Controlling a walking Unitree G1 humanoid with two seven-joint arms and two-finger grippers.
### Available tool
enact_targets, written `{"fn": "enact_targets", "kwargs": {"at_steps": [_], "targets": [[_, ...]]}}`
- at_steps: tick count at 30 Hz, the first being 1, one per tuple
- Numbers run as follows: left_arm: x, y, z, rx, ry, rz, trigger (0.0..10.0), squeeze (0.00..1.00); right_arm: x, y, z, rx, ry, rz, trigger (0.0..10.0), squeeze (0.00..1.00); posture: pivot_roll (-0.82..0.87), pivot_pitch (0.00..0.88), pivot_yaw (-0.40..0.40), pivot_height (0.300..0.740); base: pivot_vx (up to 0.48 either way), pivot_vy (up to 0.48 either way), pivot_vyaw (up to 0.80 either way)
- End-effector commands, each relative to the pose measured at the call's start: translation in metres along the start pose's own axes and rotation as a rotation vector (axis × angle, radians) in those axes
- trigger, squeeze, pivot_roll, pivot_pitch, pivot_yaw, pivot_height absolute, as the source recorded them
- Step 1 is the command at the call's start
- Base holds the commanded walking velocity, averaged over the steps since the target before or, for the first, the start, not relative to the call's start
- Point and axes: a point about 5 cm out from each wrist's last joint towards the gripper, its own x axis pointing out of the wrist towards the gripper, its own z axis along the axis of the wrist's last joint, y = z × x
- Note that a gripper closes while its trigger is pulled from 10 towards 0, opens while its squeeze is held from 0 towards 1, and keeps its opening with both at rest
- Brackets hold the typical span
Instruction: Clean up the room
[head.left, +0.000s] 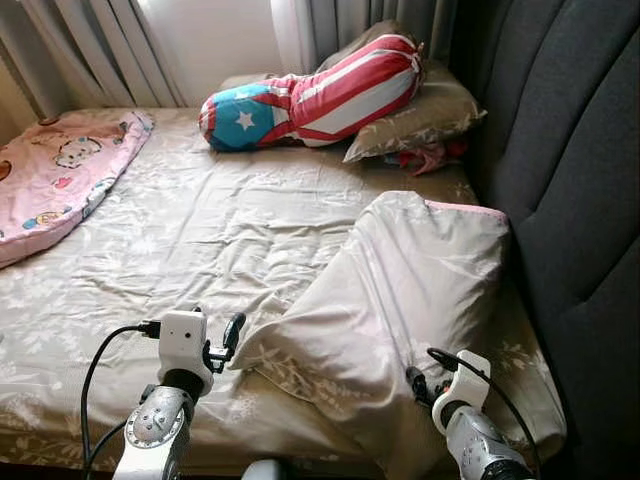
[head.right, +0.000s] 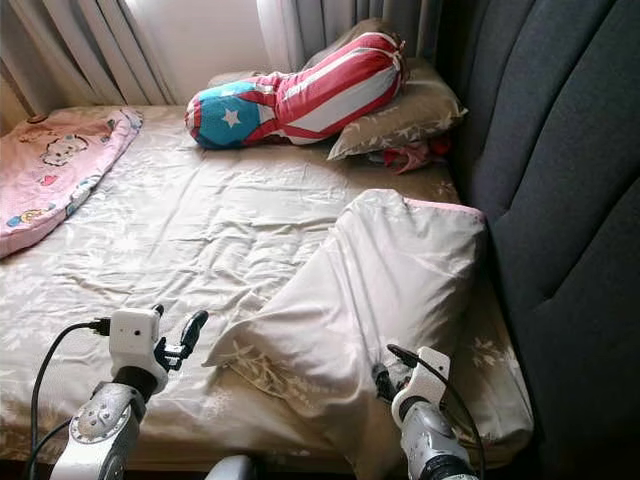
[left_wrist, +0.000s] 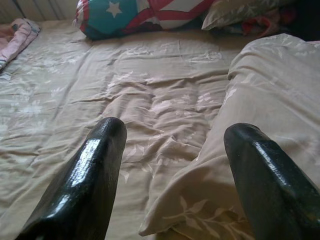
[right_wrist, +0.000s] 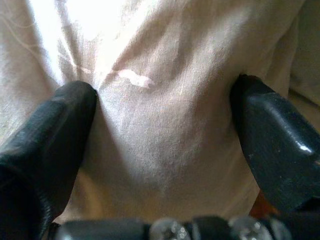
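Observation:
A crumpled beige quilt (head.left: 400, 290) with a pink hem lies on the right half of the bed, its loose corner toward the front. My left gripper (head.left: 226, 340) hovers just left of that corner, well above the sheet, and is open; in the left wrist view its fingers (left_wrist: 100, 150) stand wide apart with the quilt corner (left_wrist: 210, 200) ahead. My right gripper (head.left: 413, 381) is at the quilt's front edge. It is open in the right wrist view, with the fingertips (right_wrist: 70, 107) pressed against the quilt cloth (right_wrist: 160, 125) that bulges between them.
A beige sheet (head.left: 190, 240) covers the bed. A red, white and blue star bolster (head.left: 310, 95) and a beige pillow (head.left: 420, 120) lie at the far end, with a red cloth (head.left: 430, 157) beside them. A pink cartoon blanket (head.left: 55, 175) is at left, a dark padded headboard (head.left: 580, 200) at right.

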Motion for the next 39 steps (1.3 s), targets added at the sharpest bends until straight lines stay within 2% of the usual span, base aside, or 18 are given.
{"fn": "enact_targets", "kwargs": {"at_steps": [1, 8, 18, 22, 23, 24, 25, 39], "targets": [[-0.004, 0.001, 0.001, 0.009, 0.011, -0.007, 10.0, 0.00, -0.004, 0.001, -0.031, -0.006, 0.138, 0.014, 10.0, 0.00, 0.12, 0.093, 0.068, 0.659, 0.000, 0.000, 0.00], [-0.007, 0.004, 0.003, 0.019, 0.022, -0.013, 10.0, 0.00, -0.007, 0.006, -0.050, -0.078, 0.233, 0.046, 10.0, 0.00, 0.12, 0.102, 0.075, 0.659, 0.000, 0.000, 0.00], [-0.013, 0.002, 0.005, 0.023, 0.032, -0.025, 10.0, 0.00, -0.011, 0.014, -0.067, -0.076, 0.287, 0.065, 10.0, 0.00, 0.15, 0.121, 0.083, 0.659, 0.000, 0.000, 0.00], [-0.014, 0.004, 0.007, 0.028, 0.035, -0.024, 10.0, 0.00, -0.010, 0.018, -0.065, -0.061, 0.275, 0.086, 10.0, 0.00, 0.16, 0.127, 0.086, 0.659, 0.000, 0.000, 0.00], [-0.015, 0.005, 0.007, 0.030, 0.037, -0.023, 10.0, 0.00, -0.009, 0.020, -0.065, -0.066, 0.272, 0.097, 1.4, 0.00, 0.16, 0.132, 0.088, 0.659, 0.000, 0.000, 0.00], [-0.015, 0.005, 0.007, 0.031, 0.038, -0.023, 10.0, 0.00, -0.009, 0.020, -0.065, -0.068, 0.272, 0.098, 1.4, 0.00, 0.16, 0.132, 0.088, 0.659, 0.000, 0.000, 0.00], [-0.016, 0.005, 0.007, 0.032, 0.041, -0.023, 10.0, 0.00, -0.009, 0.021, -0.065, -0.067, 0.271, 0.099, 0.0, 0.00, 0.16, 0.134, 0.088, 0.659, 0.000, 0.000, 0.00], [-0.014, 0.001, 0.003, 0.019, 0.058, -0.022, 10.0, 0.00, -0.009, 0.015, -0.059, -0.046, 0.235, 0.094, 0.0, 0.00, 0.14, 0.120, 0.076, 0.659, 0.000, 0.000, 0.00]]}}
